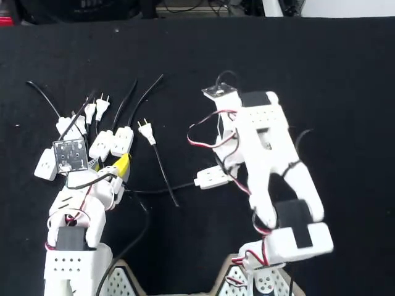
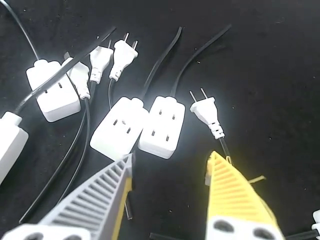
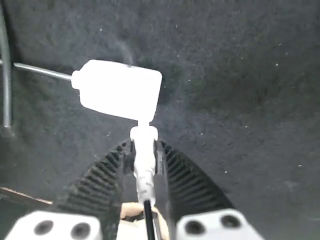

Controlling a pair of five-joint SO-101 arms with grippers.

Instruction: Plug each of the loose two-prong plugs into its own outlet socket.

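My right gripper (image 3: pixel 145 162) is clamped on a white plug (image 3: pixel 144 145), its nose touching the socket block (image 3: pixel 120 90). Risk: the block's loose on the cloth (image 3: pixel 240 75), so a push may just slide it off, or the plug twists in my grip & the prongs miss. My left gripper (image 2: pixel 170 159) hangs part open, empty, over two more blocks (image 2: pixel 120 129) w/ a spare plug (image 2: pixel 206 111) just beside; cords (image 2: pixel 165 60) cross nearby

Black table (image 1: pixel 345 74), 2 white arms (image 1: pixel 271 154), loose plug (image 1: pixel 146 131) beside outlet sockets (image 1: pixel 121 140)
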